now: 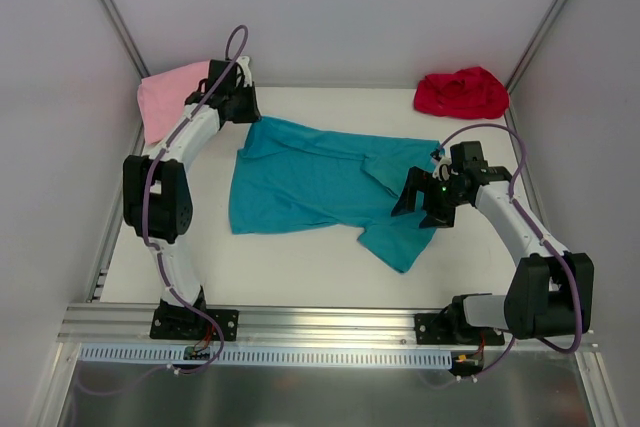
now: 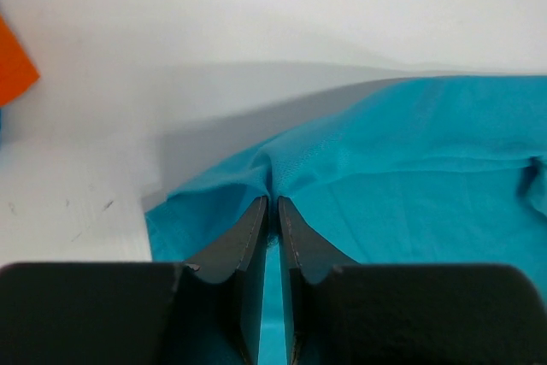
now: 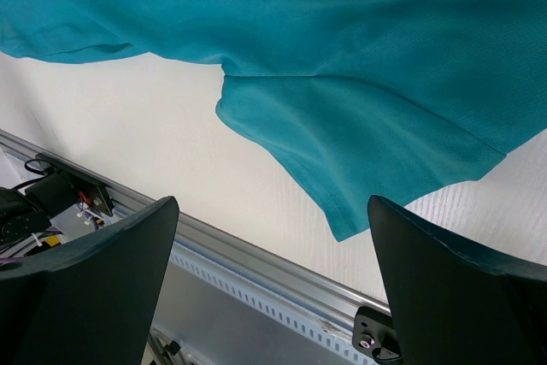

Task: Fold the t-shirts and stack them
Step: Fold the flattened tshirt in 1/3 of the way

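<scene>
A teal t-shirt (image 1: 300, 182) lies spread across the middle of the table, its right sleeve (image 1: 400, 242) pointing toward the near edge. My left gripper (image 1: 250, 112) is at the shirt's far left corner. In the left wrist view it (image 2: 273, 203) is shut on a pinch of the teal cloth (image 2: 410, 168), which puckers at the tips. My right gripper (image 1: 420, 205) hovers open over the shirt's right side, and its wrist view shows the sleeve hem (image 3: 359, 151) below wide-apart fingers (image 3: 272, 203) that hold nothing. A pink t-shirt (image 1: 165, 97) lies at the back left and a red one (image 1: 462, 93) at the back right.
An orange piece of cloth (image 2: 13, 70) shows at the left edge of the left wrist view. A metal rail (image 1: 330, 322) runs along the near table edge, seen close in the right wrist view (image 3: 256, 271). White walls enclose the back and both sides.
</scene>
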